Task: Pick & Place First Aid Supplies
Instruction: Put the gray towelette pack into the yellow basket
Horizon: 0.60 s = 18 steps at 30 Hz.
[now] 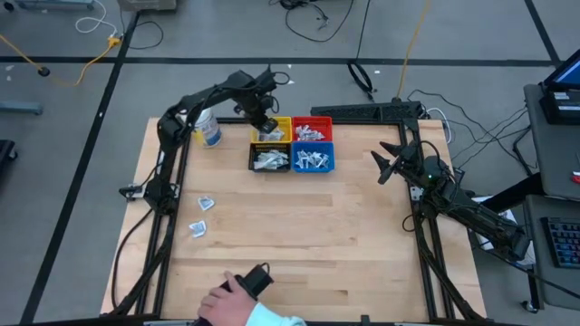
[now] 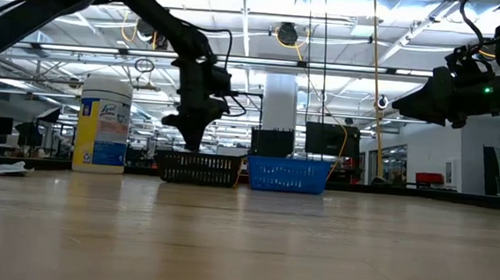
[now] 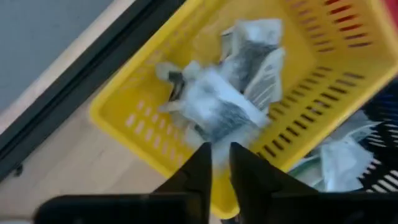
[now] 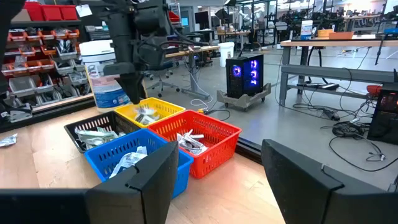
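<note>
My left gripper (image 1: 265, 122) hangs pointing down over the yellow bin (image 1: 283, 120), its fingertips (image 3: 221, 155) a narrow gap apart. Right beyond the tips a blurred white packet (image 3: 214, 112) lies among other first aid supplies (image 3: 258, 56) in the yellow bin (image 3: 143, 118). More packets fill the red bin (image 1: 312, 129), the blue bin (image 1: 313, 159) and the black bin (image 1: 269, 159). Two packets (image 1: 206, 204) (image 1: 198, 228) lie flat on the table at the left. My right gripper (image 1: 385, 163) waits open at the table's right side, holding nothing. My left gripper comes at the yellow bin from above, pointing down. The blurred packet's near end (image 3: 208, 140) sits right at the fingertips; whether they touch it I cannot tell. Nothing shows between the two fingers.
A white-lidded round jar (image 1: 209, 129) stands left of the bins. The four bins sit in a square block at the table's far middle. At the near edge a person's hand (image 1: 227, 299) holds a dark object (image 1: 256, 281). Bare wood lies between the bins and that hand.
</note>
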Each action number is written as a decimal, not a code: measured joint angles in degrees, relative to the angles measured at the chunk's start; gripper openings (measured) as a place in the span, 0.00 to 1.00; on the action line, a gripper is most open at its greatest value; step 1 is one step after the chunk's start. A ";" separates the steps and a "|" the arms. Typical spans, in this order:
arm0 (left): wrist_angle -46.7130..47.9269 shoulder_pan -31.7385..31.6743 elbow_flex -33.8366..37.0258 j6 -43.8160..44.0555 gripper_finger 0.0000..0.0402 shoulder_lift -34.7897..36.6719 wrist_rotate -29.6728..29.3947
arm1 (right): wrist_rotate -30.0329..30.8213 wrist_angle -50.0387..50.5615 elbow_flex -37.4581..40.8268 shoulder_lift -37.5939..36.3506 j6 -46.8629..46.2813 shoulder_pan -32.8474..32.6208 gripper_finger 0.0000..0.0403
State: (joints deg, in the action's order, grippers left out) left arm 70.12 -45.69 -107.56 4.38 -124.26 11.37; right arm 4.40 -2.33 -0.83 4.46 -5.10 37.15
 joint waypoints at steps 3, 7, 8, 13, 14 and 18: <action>-0.87 0.40 -0.19 -0.77 0.25 0.08 0.05 | 0.00 0.00 0.01 0.00 -0.02 0.01 0.57; -1.36 0.49 -0.28 -0.88 0.41 0.11 0.12 | 0.00 0.00 0.01 -0.02 0.00 0.00 0.57; -0.96 0.46 -0.61 -0.74 0.44 0.13 0.09 | 0.00 -0.02 0.01 0.00 0.00 0.02 0.57; 4.06 0.83 -1.92 3.42 0.57 2.08 -1.16 | 0.00 0.00 0.00 -0.01 -0.01 0.00 0.57; 5.09 1.28 -1.97 4.13 0.58 2.92 -1.39 | 0.00 0.00 0.01 0.01 0.00 0.01 0.57; 7.67 4.30 -1.00 7.18 0.61 6.20 -2.48 | 0.00 0.00 0.01 0.01 0.00 0.00 0.57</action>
State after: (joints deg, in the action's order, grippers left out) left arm 77.79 -41.39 -108.55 11.56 -118.06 8.89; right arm 4.40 -2.33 -0.82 4.47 -5.10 37.16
